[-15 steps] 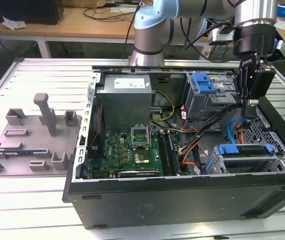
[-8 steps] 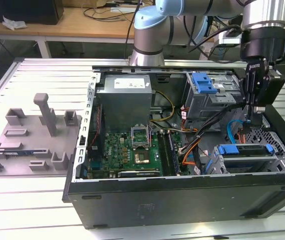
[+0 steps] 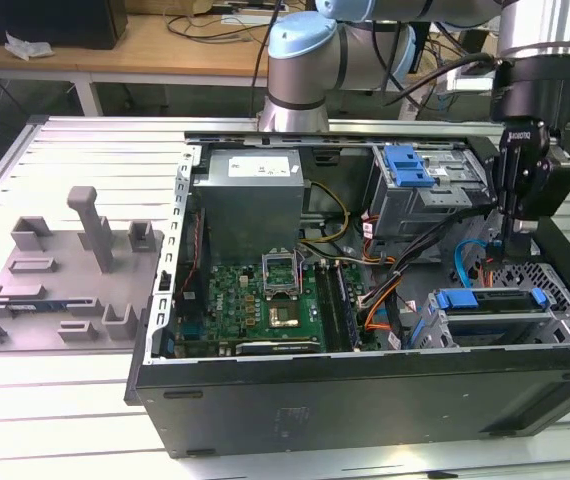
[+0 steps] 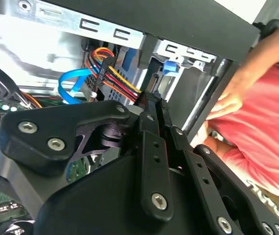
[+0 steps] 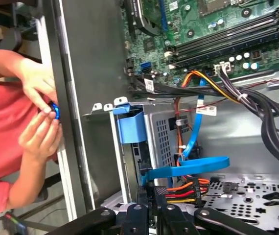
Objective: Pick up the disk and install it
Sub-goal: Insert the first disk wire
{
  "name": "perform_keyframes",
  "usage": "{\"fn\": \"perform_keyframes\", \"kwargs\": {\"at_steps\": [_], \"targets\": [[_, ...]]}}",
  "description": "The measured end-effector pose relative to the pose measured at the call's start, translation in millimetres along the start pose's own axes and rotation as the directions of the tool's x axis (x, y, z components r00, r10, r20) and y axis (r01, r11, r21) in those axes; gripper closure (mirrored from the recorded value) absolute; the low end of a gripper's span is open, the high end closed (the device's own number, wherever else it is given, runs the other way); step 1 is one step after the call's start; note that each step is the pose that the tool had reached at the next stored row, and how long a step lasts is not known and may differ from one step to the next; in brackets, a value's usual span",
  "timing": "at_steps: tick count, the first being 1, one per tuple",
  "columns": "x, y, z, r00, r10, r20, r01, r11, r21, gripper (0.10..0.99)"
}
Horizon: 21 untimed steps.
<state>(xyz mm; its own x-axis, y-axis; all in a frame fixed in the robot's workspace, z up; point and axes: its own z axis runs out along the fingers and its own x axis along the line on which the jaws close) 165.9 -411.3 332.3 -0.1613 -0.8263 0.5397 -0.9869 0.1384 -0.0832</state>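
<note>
The disk [image 3: 490,300] lies in the metal drive cage [image 3: 510,330] at the front of the open computer case, on the exterior view's right; its blue carrier bracket runs across the top. One end of that blue bracket [image 5: 129,125] shows in the first wrist view. My gripper [image 3: 512,245] hangs just behind the cage, pointing down into the case, with its fingers [image 4: 151,105] closed on the plug of the red, yellow and orange wires. Its tips [image 5: 151,191] sit beside a flat blue cable [image 5: 188,166].
A second drive cage with a blue latch [image 3: 410,165] stands at the back. The motherboard [image 3: 275,300] and power supply [image 3: 250,195] lie toward the exterior view's left. A grey fixture [image 3: 75,270] sits outside the case. A person's hands [image 5: 39,122] hold a small blue thing beyond the case's outer wall.
</note>
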Motion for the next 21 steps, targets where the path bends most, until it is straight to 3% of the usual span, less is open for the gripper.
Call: {"fn": "perform_keyframes", "kwargs": {"at_steps": [2,3,7,11,14,16,19,20,21], "targets": [[3.4,-0.5,1.7,0.9994,0.003,0.0335,-0.003,1.0,-0.001,0.918],[5.3,-0.5,2.2,0.9985,0.004,0.0546,-0.004,1.0,-0.003,0.918],[7.9,-0.7,2.4,0.9951,0.004,0.0992,-0.004,1.0,-0.006,0.918],[11.5,-1.1,-1.6,0.9902,-0.009,0.1397,0.009,1.0,-0.003,0.918],[14.3,-1.2,-4.8,0.9873,-0.018,0.1581,0.018,0.9998,0.0,0.918],[16.9,-1.5,-6.8,0.986,-0.023,0.165,0.022,0.9997,0.004,0.918],[21.7,0.0,-4.2,0.9835,-0.027,0.179,0.026,0.9996,0.005,0.918],[23.3,0.1,-3.2,0.9819,-0.026,0.1877,0.026,0.9996,0.004,0.918],[25.6,-0.2,-1.7,0.9781,-0.026,0.2067,0.026,0.9997,0.001,0.918]]}}
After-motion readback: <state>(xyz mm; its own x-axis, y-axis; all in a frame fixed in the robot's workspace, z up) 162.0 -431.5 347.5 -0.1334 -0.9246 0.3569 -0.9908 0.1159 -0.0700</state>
